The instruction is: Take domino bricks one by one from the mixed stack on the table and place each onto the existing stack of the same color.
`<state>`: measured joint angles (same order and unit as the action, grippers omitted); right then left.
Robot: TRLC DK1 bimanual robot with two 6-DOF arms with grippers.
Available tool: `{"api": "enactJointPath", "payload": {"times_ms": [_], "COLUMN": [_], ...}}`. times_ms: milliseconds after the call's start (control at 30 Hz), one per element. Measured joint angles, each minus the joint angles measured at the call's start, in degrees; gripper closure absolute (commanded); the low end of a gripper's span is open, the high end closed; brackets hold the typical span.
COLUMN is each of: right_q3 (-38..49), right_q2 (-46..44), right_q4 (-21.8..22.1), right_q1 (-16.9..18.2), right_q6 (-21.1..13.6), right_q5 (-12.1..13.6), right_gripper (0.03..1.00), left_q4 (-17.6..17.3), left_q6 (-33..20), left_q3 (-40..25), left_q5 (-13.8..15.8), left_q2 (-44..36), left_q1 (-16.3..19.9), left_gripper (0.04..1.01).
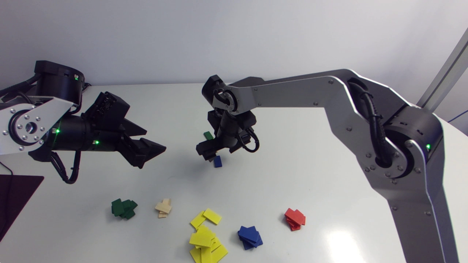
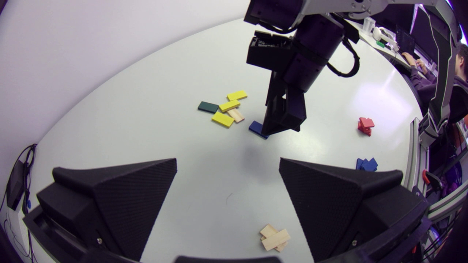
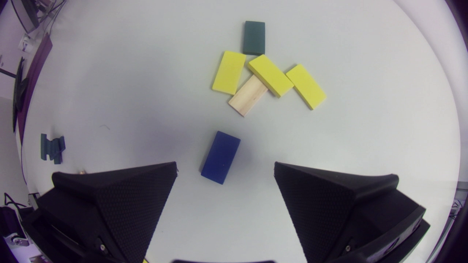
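Blue brick lay flat on surface, between spread fingers of right gripper, not touched. Gripper released, holding nothing. Long axis ran 1-to-7 o'clock on gripper's dial, near fore-aft, so fingers would likely close across narrow sides; small wrist twist probably needed. Rest of mixed stack at 12 o'clock, apart. Nearer one: right gripper. Left gripper also released, at brick's 9 o'clock in head view, well apart. Blue stack at brick's 5 o'clock. No readable print or labels seen.
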<state>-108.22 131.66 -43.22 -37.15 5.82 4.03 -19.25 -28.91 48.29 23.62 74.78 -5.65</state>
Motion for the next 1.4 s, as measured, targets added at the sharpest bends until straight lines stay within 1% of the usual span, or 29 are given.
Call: {"api": "enactJointPath", "payload": {"times_ms": [233, 500, 633, 733, 800, 933, 1000, 1033, 1167, 1200, 1400], "right_q3": [-0.07, -2.03, -2.75, -2.91, -2.93, -3.58, -3.65, -3.69, -4.17, -4.33, -5.60], "right_q2": [0.76, 3.80, 3.91, 3.96, 3.96, 4.33, 4.39, 4.39, 4.39, 4.39, 4.66], "right_q4": [-0.17, -2.14, -2.84, -2.93, -2.97, -3.17, -3.26, -3.41, -4.28, -4.44, -5.33], "right_q1": [-0.68, -2.56, -2.73, -2.71, -2.73, -2.73, -2.71, -2.71, -2.67, -2.67, -2.32], "right_q6": [0.68, 0.85, 0.85, 0.85, 0.85, 0.85, 0.85, 0.85, 0.85, 0.85, 0.85], "right_q5": [-1.57, -3.32, -3.91, -4.26, -4.28, -4.28, -4.28, -4.28, -4.28, -4.28, -3.80], "right_gripper": [0.118, 0.123, 0.148, 0.208, 0.225, 0.341, 0.384, 0.431, 0.526, 0.539, 0.539], "left_q4": [0.00, -0.04, -0.07, -0.07, -0.09, -0.15, -0.15, -0.15, -0.48, -0.46, -0.52], "left_q6": [-0.02, -0.22, -0.24, -0.24, -0.46, -0.66, -0.68, -0.68, -1.09, -1.11, -1.14], "left_q3": [-0.15, -1.97, -2.05, -2.05, -2.05, -2.08, -2.10, -2.16, -2.34, -2.34, -2.34], "left_q5": [0.28, 1.55, 1.75, 1.90, 2.16, 2.23, 2.40, 2.43, 2.67, 2.78, 2.82], "left_q2": [-0.46, -2.54, -3.02, -3.45, -3.56, -3.56, -3.56, -3.56, -3.61, -3.63, -3.82], "left_q1": [0.28, 1.31, 2.03, 2.29, 2.29, 2.29, 2.29, 2.29, 2.34, 2.34, 2.34], "left_gripper": [0.048, 0.048, 0.048, 0.048, 0.048, 0.048, 0.048, 0.048, 0.048, 0.048, 0.048]}}
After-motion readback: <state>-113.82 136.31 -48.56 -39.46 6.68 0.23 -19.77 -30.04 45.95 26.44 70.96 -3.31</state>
